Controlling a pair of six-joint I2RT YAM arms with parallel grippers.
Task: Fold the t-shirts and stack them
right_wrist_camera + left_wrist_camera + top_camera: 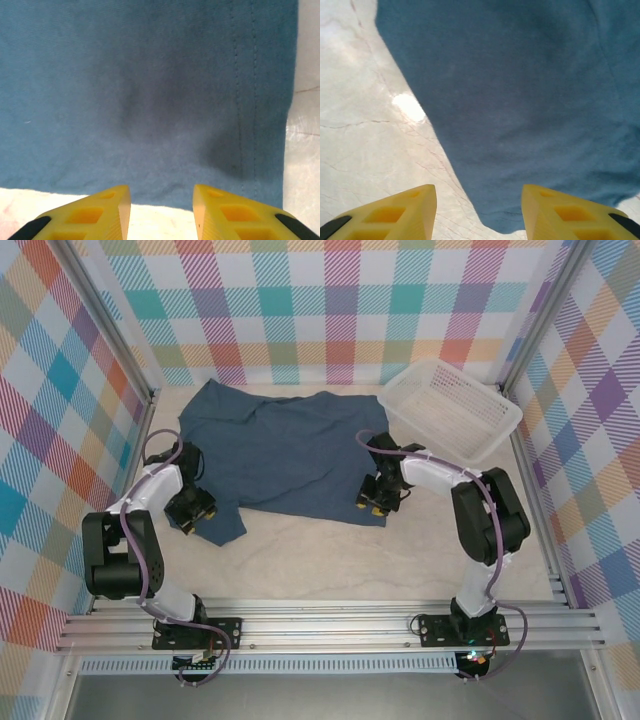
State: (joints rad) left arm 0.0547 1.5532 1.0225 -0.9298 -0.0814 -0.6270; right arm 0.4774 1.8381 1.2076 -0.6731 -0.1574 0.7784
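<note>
A plain slate-blue t-shirt (280, 455) lies spread flat in the middle of the table. My left gripper (192, 510) hovers open at the shirt's near-left corner; in the left wrist view its yellow fingers (395, 212) straddle the fabric's (520, 100) pointed edge. My right gripper (375, 502) stands open at the shirt's near-right corner. In the right wrist view the side edge runs just beyond the fingertips (220, 212), and the stitched bottom hem runs down the right side. Nothing is held.
A white plastic mesh basket (452, 408) rests tilted at the back right, close to the right arm. Bare pale tabletop (330, 560) stretches between the shirt and the arm bases. Checkered walls enclose three sides.
</note>
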